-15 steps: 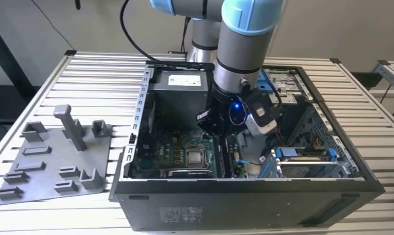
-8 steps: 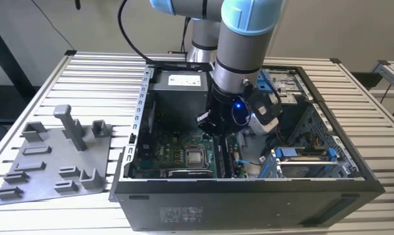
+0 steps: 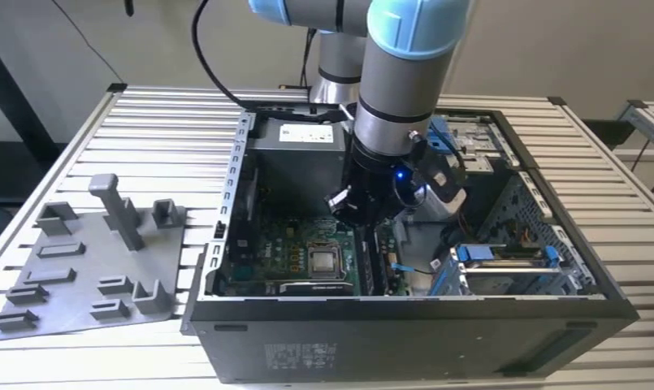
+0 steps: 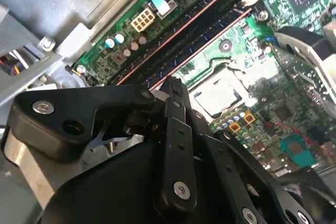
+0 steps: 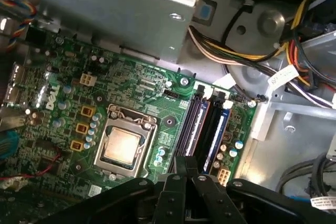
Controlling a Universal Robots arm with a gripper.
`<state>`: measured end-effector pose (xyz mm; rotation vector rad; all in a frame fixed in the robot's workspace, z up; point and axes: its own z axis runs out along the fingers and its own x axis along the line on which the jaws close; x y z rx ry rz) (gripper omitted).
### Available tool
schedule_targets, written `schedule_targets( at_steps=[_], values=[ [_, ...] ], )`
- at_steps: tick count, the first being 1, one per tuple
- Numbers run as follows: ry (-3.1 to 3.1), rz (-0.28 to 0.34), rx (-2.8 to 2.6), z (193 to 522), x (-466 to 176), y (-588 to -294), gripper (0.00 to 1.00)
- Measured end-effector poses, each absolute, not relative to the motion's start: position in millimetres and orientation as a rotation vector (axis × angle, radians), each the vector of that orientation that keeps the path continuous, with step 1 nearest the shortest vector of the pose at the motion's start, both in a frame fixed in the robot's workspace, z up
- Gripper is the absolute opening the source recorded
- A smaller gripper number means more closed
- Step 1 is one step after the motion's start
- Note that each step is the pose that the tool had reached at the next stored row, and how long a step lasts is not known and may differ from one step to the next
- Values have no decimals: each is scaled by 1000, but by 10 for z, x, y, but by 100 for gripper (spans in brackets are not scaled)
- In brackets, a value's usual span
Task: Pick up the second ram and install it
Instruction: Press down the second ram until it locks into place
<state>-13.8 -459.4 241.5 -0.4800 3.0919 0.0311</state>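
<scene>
My gripper [image 3: 361, 216] is down inside the open computer case [image 3: 413, 307], over the motherboard's long black slots [image 5: 206, 124]. Its fingers are shut together with nothing visible between them in both wrist views [image 4: 173, 84] [image 5: 186, 163]. Two thin dark strips stand edge-up in the slots beside the processor socket [image 5: 123, 145]. The one right under my fingertips, which I take for the second ram [image 5: 194, 124] [image 4: 197, 24], lies in its slot. Whether the fingertips touch it I cannot tell.
The grey holder plate [image 3: 88, 268] with upright posts lies on the slatted table at the exterior view's left, with no strip on it. A power supply [image 3: 294, 150], cable bundles [image 5: 252, 51] and a drive cage [image 3: 505, 258] crowd the case around the slots.
</scene>
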Motion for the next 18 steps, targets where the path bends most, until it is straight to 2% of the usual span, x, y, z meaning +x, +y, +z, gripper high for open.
schedule_targets(
  at_steps=[18],
  values=[
    [2975,33,-973,2406,-138,-4592,11]
  ],
)
